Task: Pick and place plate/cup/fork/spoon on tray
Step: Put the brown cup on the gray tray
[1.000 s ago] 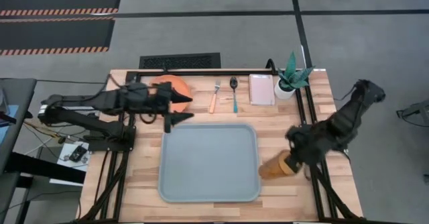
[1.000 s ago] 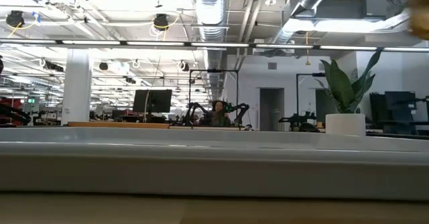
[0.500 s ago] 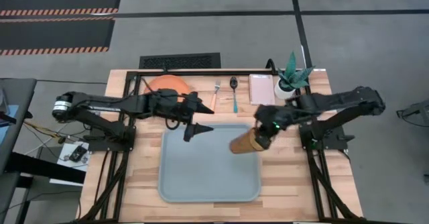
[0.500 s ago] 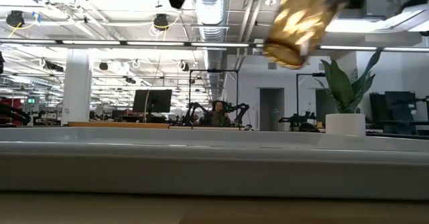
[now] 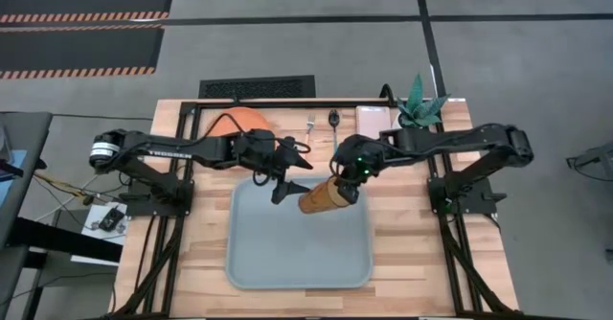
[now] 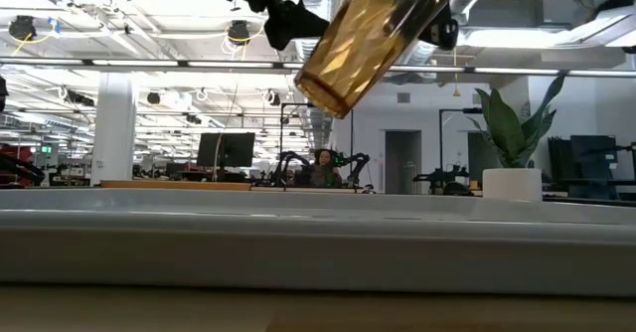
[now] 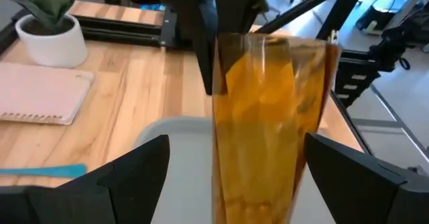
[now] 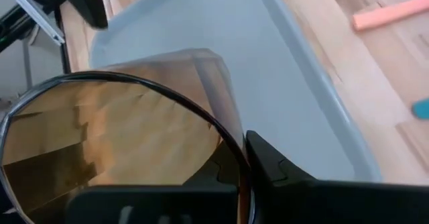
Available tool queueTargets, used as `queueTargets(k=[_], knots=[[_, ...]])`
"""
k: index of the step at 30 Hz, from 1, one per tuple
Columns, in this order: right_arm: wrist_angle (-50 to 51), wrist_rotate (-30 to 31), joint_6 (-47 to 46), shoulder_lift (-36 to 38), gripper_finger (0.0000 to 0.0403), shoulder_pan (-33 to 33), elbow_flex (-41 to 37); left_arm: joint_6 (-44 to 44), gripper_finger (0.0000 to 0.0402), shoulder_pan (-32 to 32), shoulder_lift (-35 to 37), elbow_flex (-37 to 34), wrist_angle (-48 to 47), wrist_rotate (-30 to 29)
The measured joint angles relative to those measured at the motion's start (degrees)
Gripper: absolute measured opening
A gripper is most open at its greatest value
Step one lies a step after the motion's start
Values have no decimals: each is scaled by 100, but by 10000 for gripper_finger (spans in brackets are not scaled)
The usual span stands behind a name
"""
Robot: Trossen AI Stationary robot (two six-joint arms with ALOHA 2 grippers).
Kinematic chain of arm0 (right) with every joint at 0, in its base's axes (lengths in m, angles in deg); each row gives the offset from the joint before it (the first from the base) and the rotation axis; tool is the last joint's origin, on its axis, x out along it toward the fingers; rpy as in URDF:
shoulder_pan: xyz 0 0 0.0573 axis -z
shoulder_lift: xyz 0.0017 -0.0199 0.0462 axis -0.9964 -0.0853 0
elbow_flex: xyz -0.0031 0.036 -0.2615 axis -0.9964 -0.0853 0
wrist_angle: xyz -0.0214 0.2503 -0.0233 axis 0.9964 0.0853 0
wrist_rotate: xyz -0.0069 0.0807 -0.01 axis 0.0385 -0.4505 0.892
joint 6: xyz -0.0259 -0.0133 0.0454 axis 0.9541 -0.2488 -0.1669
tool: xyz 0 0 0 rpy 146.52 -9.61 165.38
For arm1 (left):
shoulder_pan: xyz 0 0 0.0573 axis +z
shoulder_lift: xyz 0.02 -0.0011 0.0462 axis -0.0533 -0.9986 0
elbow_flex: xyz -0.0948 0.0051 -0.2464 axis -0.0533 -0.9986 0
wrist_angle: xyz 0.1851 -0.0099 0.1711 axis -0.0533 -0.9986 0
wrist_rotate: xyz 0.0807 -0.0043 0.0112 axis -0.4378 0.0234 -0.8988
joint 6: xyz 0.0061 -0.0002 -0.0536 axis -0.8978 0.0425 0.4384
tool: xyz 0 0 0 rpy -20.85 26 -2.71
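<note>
The amber cup (image 5: pixel 321 197) hangs tilted over the far part of the grey-blue tray (image 5: pixel 297 248), in my right gripper (image 5: pixel 343 180). My left gripper (image 5: pixel 290 180) is open beside it. In the left wrist view its fingers (image 7: pixel 134 174) stand on either side of the cup (image 7: pixel 268 137) with gaps showing. The orange plate (image 5: pixel 238 122) lies on the table at the far left, partly under my left arm. The fork (image 5: pixel 309 124) and the spoon (image 5: pixel 333 119) lie beyond the tray, partly hidden by the arms. My right gripper holds the cup at its rim (image 8: pixel 231 140), coming slanting down from the table's right. One finger (image 8: pixel 275 167) lies outside the wall; the other shows inside the cup's mouth. The cup is lifted clear of the tray, tilted, its base (image 6: pixel 323 88) lower and toward the left.
A pink notebook and a white pot with a green plant (image 5: pixel 420 104) are at the far right. The tray's rim (image 6: pixel 318 233) fills the low view's lower half. Bare wood lies to the tray's left and right.
My right gripper has carried the cup from over the table's right near side, toward the left and far edges, to above the tray's far part. My left gripper has gone right, from beside the plate toward the cup, and now brackets it.
</note>
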Motion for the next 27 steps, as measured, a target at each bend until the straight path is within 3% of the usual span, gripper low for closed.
queueTargets(k=[4,11,27], knots=[[-364,-9,124,-26,17,31,7,-25,332,0,-9,0,23,10],[-366,11,179,-110,22,76,5,353,332,-4,22,137,107,727],[-819,-7,326,-175,22,162,-4,380,332,-234,-181,168,287,184]])
